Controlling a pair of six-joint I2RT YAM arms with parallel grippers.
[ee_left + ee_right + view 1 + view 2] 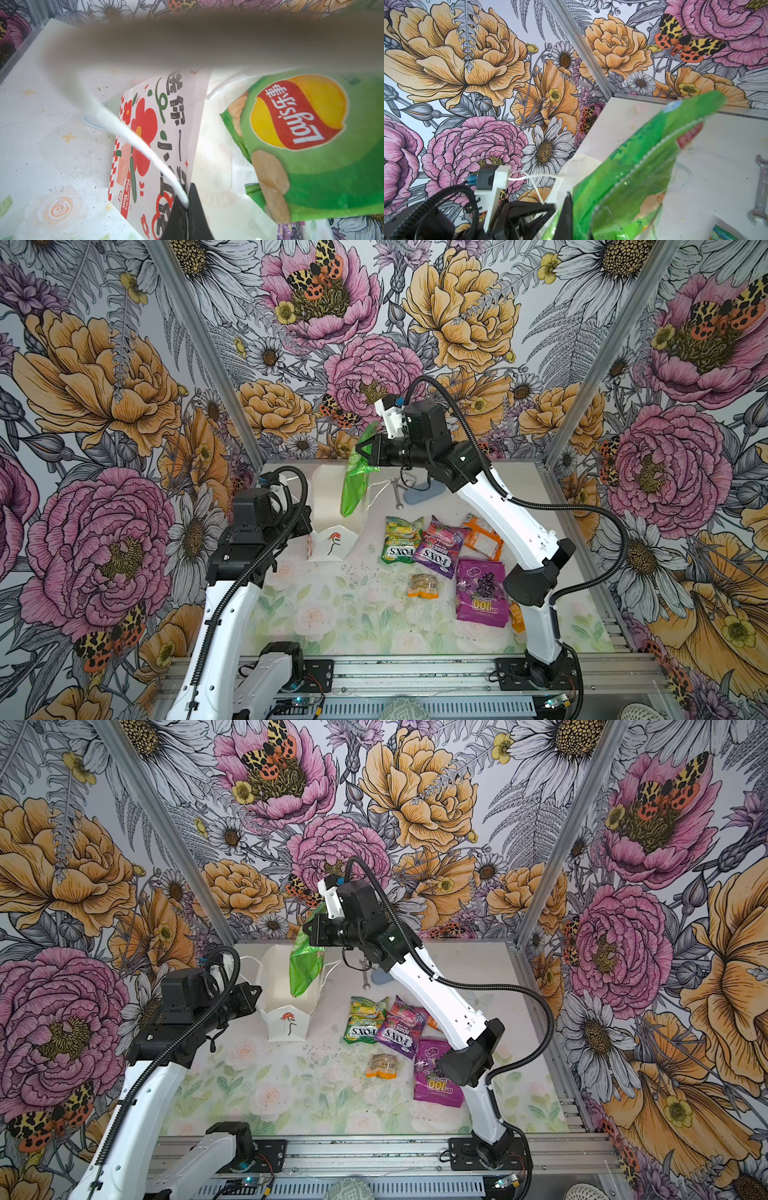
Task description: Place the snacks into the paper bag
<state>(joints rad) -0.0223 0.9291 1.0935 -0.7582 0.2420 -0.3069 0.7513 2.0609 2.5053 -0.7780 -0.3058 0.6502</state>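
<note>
While the green Lay's bag (353, 485) hangs clamped in the right jaws, lower end over the paper bag (332, 549) and its open mouth, it could snag the rim and topple it, though the left jaws pinch a cord handle (145, 149). Inside, I see nothing else.

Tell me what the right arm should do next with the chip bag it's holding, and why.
Probably lower it straight down. The right gripper is shut on the green Lay's bag, which hangs tilted over the open mouth of the paper bag, while the left gripper pinches its cord handle. Releasing from this height might miss.
</note>
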